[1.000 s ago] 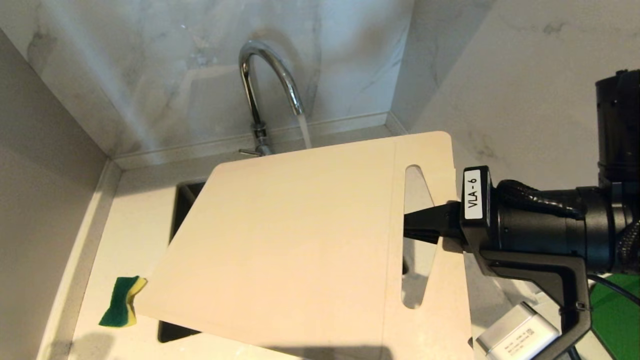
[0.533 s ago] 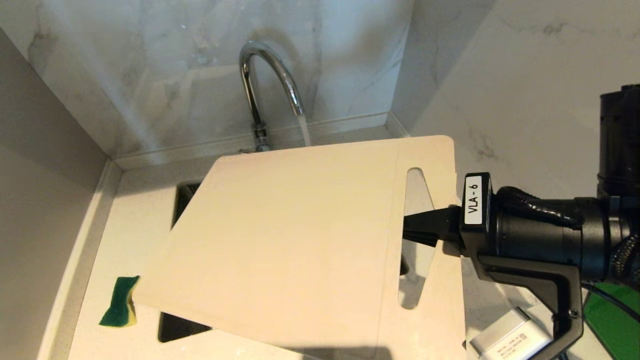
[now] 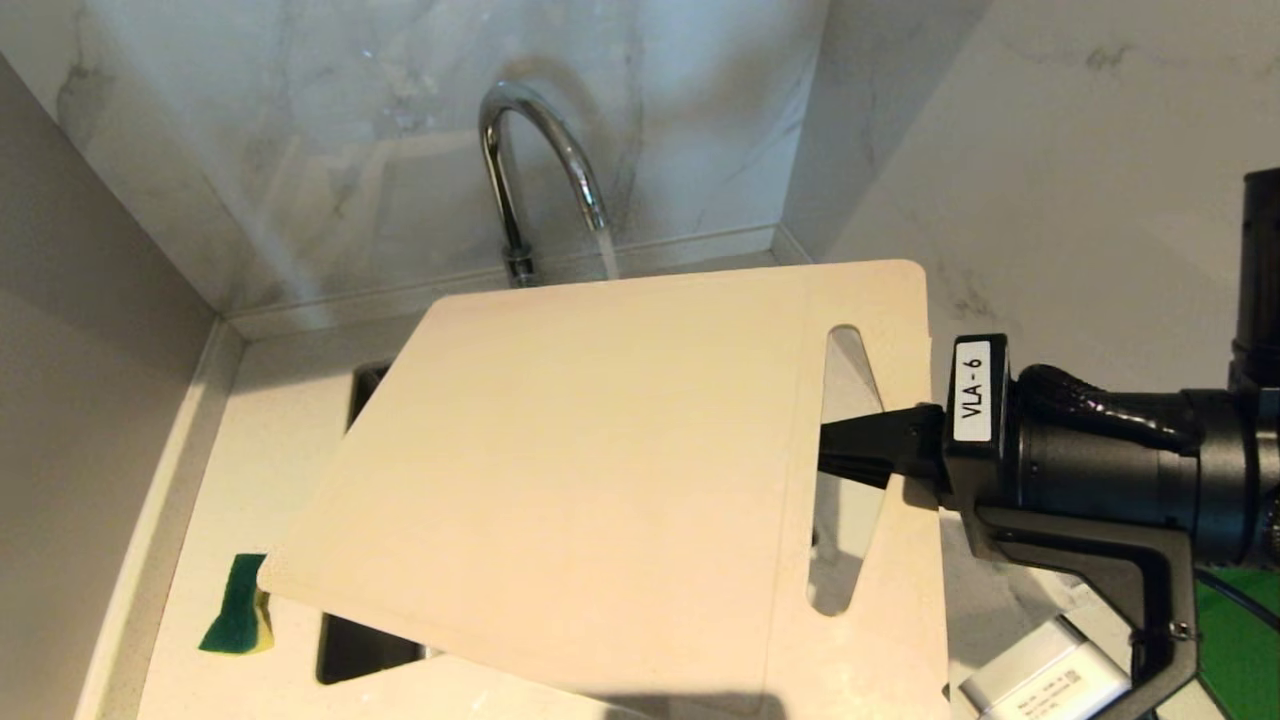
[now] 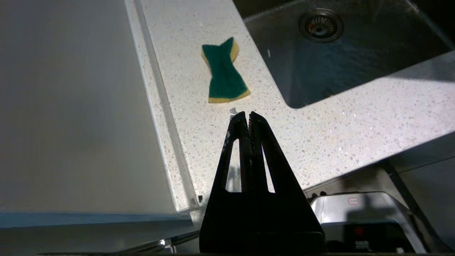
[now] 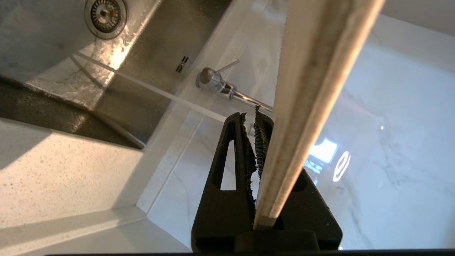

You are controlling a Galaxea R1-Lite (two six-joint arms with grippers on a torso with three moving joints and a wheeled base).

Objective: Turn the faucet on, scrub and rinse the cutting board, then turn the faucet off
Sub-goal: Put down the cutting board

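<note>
The cream-white cutting board (image 3: pixel 600 480) hangs tilted over the sink (image 3: pixel 360 650). My right gripper (image 3: pixel 850 455) is shut on the strip beside its slot handle. In the right wrist view the board's edge (image 5: pixel 312 89) runs past the right gripper (image 5: pixel 254 121). The chrome faucet (image 3: pixel 530 150) arches behind the board and water (image 3: pixel 605 255) runs from its spout. Its base (image 5: pixel 209 79) and thin lever show only in the right wrist view. My left gripper (image 4: pixel 248 115) is shut and empty, just short of the green and yellow sponge (image 4: pixel 224 74) on the counter.
The sponge (image 3: pixel 238 610) lies on the speckled counter left of the sink, its right edge hidden by the board's corner in the head view. Marble walls close in behind and on the right, a plain wall on the left. A white device (image 3: pixel 1040 675) sits at the lower right. The drain (image 4: pixel 321 25) is at the basin's bottom.
My right gripper has carried the board a little to the right. The board's far edge now covers the faucet's base and lever, and its near corner covers more of the sponge.
</note>
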